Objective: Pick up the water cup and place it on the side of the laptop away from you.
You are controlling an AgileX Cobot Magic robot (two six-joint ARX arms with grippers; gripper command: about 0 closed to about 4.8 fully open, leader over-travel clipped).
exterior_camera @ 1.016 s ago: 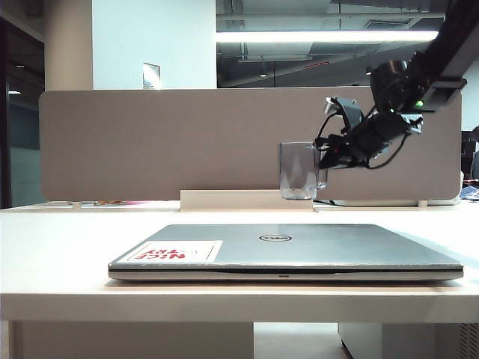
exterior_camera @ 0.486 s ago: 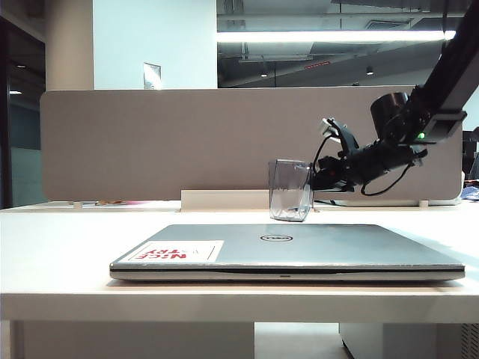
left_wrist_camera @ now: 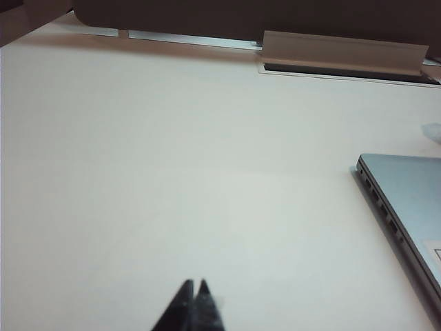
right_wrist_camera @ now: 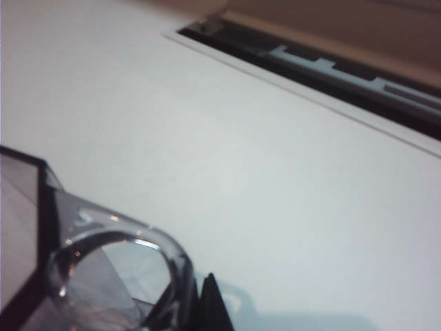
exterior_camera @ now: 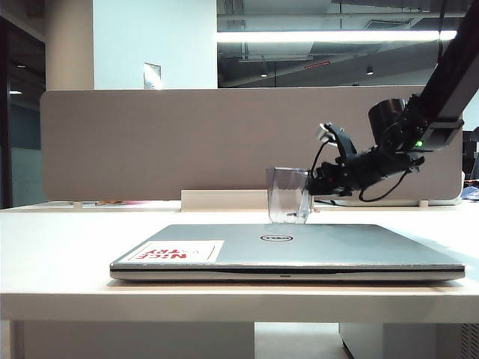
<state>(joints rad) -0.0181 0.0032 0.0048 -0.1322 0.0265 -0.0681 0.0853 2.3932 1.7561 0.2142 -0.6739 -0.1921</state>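
A: Where is the small clear glass water cup [exterior_camera: 289, 194] with the thick base?

B: In the exterior view it hangs behind the far edge of the wide, thin silver-grey laptop [exterior_camera: 288, 249], slightly tilted. Whether its base touches the desk behind the lid I cannot tell. In the right wrist view the water cup [right_wrist_camera: 103, 276] fills the near corner, its side handle curving beside the fingertips.

A: What holds it?

B: The right gripper [exterior_camera: 316, 185] reaches in from the right side of the exterior view, its black fingers pinched together on the cup's handle side. The right gripper [right_wrist_camera: 200, 303] shows up close only as dark tips pressed against the glass.

A: And the laptop?

B: Closed flat on the white desk [exterior_camera: 60, 239], a round logo on the lid and a white sticker with red lettering [exterior_camera: 177, 251] near its front left corner.

A: The other arm?

B: The left gripper [left_wrist_camera: 195, 303] sits low over bare desk, well apart from the laptop's edge [left_wrist_camera: 396, 207], its tips pressed together on nothing.

A: Behind everything?

B: A grey divider panel [exterior_camera: 165, 142] along the desk's back.
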